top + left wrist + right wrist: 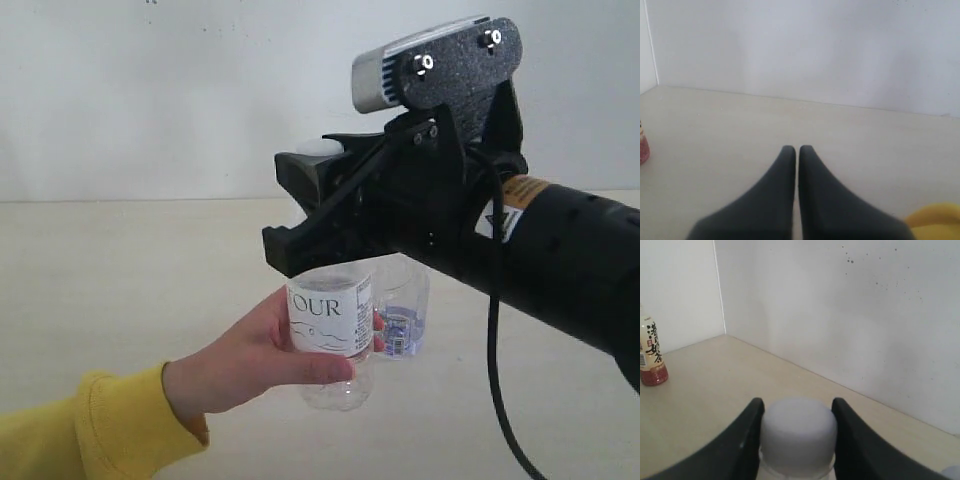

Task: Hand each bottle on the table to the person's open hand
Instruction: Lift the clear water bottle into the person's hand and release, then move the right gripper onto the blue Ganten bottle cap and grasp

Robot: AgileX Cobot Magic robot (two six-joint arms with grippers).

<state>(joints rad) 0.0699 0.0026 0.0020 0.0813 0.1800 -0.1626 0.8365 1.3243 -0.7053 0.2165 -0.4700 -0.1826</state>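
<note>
Right gripper (308,205) part-closed on the white cap (797,430) of the small bottle (340,385), jaws pressed to both sides; the top grip leaves the body free for the taker. Table (120,290) wide, pale. Hand (255,360), yellow sleeve (90,430), enters from near left, fingers round the label (330,315). Handover looks mid-transfer, release not yet done. Left gripper (796,149): jaws together, nothing in them, well above the table, clear of the exchange. Blue bottle (405,315) stands just behind the small one, probably next. Tea bottle (651,352) upright, well apart, far by the wall (840,315) corner. Contents: small and blue bottles look empty; the tea bottle's wrap hides its fill.
</note>
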